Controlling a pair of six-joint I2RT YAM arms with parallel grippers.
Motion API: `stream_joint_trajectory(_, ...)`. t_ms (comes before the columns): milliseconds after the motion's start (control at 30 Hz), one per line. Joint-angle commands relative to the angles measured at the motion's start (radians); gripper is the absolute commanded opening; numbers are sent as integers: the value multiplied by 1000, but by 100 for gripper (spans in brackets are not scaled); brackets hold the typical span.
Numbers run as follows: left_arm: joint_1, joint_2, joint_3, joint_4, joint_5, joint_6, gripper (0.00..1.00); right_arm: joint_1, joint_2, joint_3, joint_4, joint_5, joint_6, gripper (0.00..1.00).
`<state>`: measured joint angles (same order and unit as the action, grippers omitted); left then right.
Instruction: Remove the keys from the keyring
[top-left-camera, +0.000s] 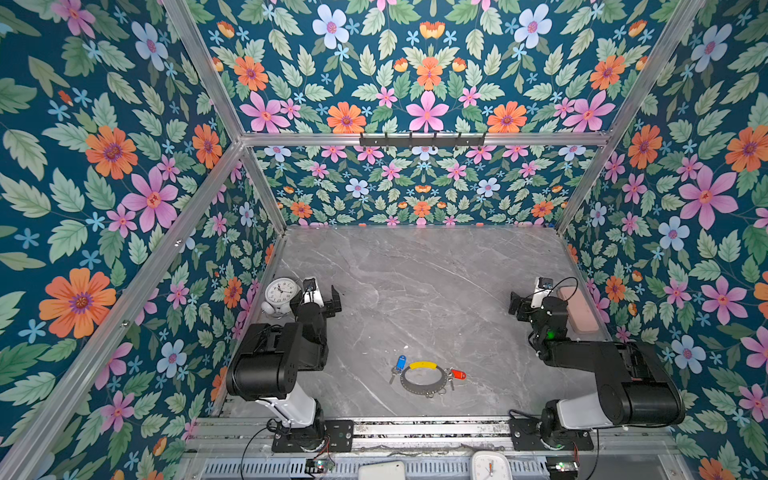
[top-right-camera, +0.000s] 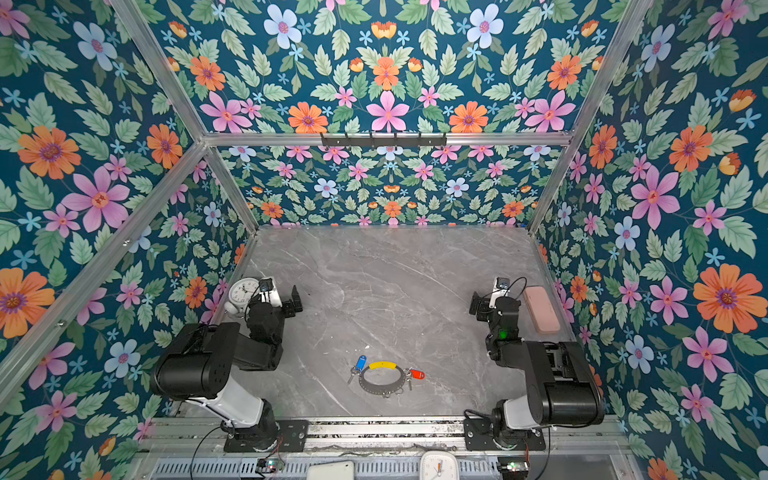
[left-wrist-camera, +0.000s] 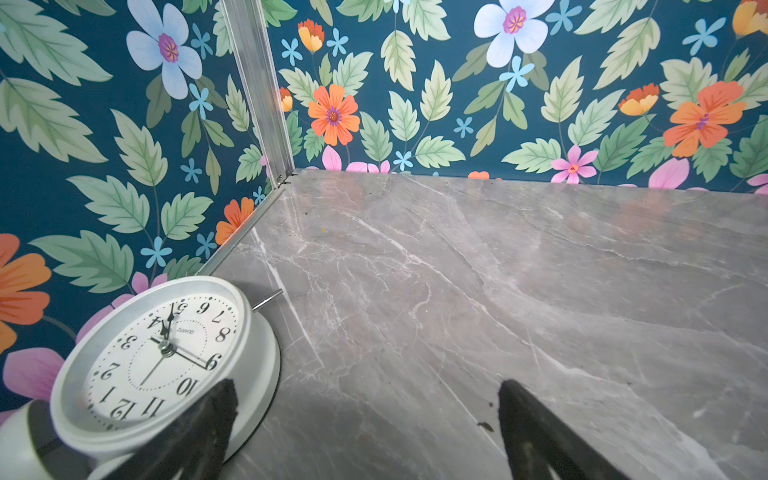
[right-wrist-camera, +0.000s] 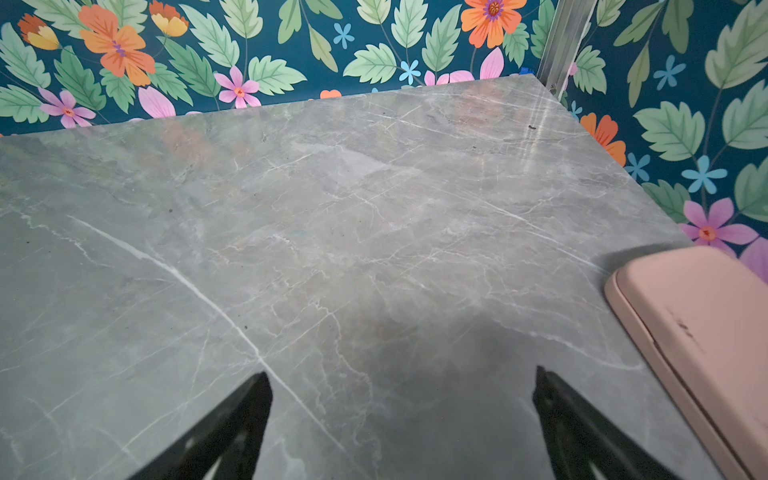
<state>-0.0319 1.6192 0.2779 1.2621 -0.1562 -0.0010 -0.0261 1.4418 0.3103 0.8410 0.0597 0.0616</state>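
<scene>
The keyring, a grey hoop with a yellow sleeve, lies flat near the table's front middle in both top views. One of the keys, with a blue tag, hangs off its left side. A key with a red tag lies at its right side. Small bare split rings sit along the hoop's front. My left gripper is open and empty, far back left of the keyring. My right gripper is open and empty at the right. Neither wrist view shows the keyring.
A round white alarm clock stands just left of the left gripper by the wall. A pink case lies along the right wall beside the right gripper. A black hook rack hangs on the back wall.
</scene>
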Motion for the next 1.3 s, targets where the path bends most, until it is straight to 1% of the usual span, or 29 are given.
stream_joint_trajectory(0,1,0,0,11,2,1,100,1,-4,1,37,3,8,99)
stream_joint_trajectory(967,1,-1,2,12,3,1,100,1,-4,5,34,-1,10,99)
stream_joint_trajectory(1033,-10,-36,-4,2,-37,4,100,1,-10,-6,61,21,16,99)
stream_joint_trajectory(1067,-40,-98,-6,-51,-88,23,100,2,-46,-18,50,26,15,99)
stream_joint_trajectory(1133,-95,-209,-2,-161,-121,68,100,4,-176,1,-121,28,29,99)
stream_joint_trajectory(1167,-112,-238,3,-184,-133,82,100,4,-219,25,-205,41,44,99)
stream_joint_trajectory(1233,-128,-277,21,-214,-179,74,100,14,-265,51,-282,57,50,99)
stream_joint_trajectory(1267,-131,-298,40,-266,-188,55,100,30,-290,61,-311,81,50,99)
